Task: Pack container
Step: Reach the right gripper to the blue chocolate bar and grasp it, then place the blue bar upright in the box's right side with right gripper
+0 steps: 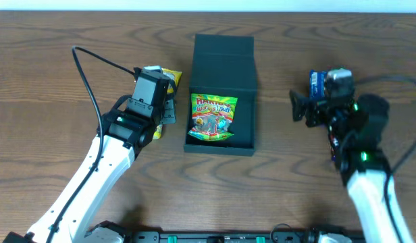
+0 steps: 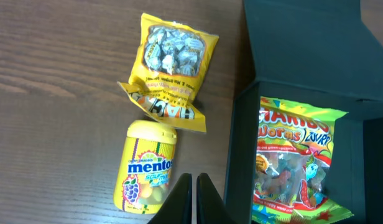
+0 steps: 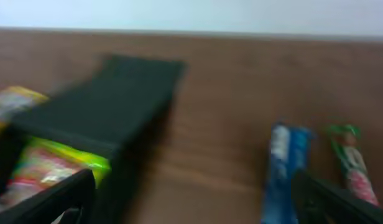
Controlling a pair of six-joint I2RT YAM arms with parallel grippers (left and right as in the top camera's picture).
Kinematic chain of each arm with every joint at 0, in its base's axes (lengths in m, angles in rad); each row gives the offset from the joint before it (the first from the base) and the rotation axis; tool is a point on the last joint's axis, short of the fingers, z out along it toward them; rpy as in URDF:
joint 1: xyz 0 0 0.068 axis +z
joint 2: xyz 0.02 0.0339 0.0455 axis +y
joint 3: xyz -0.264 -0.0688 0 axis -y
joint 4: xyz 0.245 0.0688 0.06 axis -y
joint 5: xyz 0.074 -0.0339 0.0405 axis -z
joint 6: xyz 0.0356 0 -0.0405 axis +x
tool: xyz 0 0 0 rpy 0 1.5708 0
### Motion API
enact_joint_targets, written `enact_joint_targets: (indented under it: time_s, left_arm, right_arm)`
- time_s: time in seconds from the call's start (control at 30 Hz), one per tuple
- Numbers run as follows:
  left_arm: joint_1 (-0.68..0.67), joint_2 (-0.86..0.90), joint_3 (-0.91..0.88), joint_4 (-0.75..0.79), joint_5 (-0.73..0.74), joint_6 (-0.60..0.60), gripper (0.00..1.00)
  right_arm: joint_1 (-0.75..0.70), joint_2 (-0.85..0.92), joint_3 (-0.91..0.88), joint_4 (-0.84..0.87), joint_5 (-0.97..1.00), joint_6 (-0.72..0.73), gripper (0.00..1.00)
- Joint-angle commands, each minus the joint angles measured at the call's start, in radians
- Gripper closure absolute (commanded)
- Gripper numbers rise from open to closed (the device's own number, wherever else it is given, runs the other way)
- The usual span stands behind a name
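Observation:
The container (image 1: 243,81) is a dark box in the middle of the table, with its flap lid lying open at the far end. A green Haribo worms packet (image 1: 212,117) lies inside and also shows in the left wrist view (image 2: 294,155). My left gripper (image 2: 194,186) is shut and empty. It hovers just left of the container wall (image 2: 241,149), beside a yellow Mentos bottle (image 2: 148,165) and a yellow sweets packet (image 2: 173,62). My right gripper (image 1: 297,108) is open and empty, right of the container and apart from it.
A blue packet (image 3: 281,168) and a green-red packet (image 3: 353,162) lie on the table to the right of the container; the right wrist view is blurred. The blue packet (image 1: 317,82) is partly under the right wrist in the overhead view.

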Motion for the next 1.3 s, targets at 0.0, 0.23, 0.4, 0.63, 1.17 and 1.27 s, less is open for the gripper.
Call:
enact_joint_targets:
  time_s: [0.0,0.23,0.4,0.63,1.17,1.27]
  left_arm:
    - [0.005,0.005,-0.003,-0.001,0.005,-0.004,0.94]
    - [0.005,0.005,-0.003,-0.001,0.005,-0.004,0.94]
    - [0.005,0.005,-0.003,-0.001,0.005,-0.004,0.94]
    - [0.005,0.005,-0.003,-0.001,0.006,-0.004,0.94]
    - [0.006,0.005,-0.003,0.003,-0.004,0.008,0.94]
    - [0.006,0.005,-0.003,0.014,-0.003,0.008,0.94]
  right_arm:
    - [-0.017,0.154,0.157,-0.085,0.175,-0.032,0.01]
    - [-0.023,0.520,0.427,-0.227,0.267,-0.083,0.01]
    - [-0.023,0.647,0.441,-0.227,0.268,-0.083,0.01]
    - [-0.027,0.744,0.441,-0.236,0.298,-0.080,0.07]
    - [-0.010,0.564,0.535,-0.370,0.145,-0.037,0.99]
    - [0.034,0.435,0.547,-0.422,0.053,-0.026,0.99]
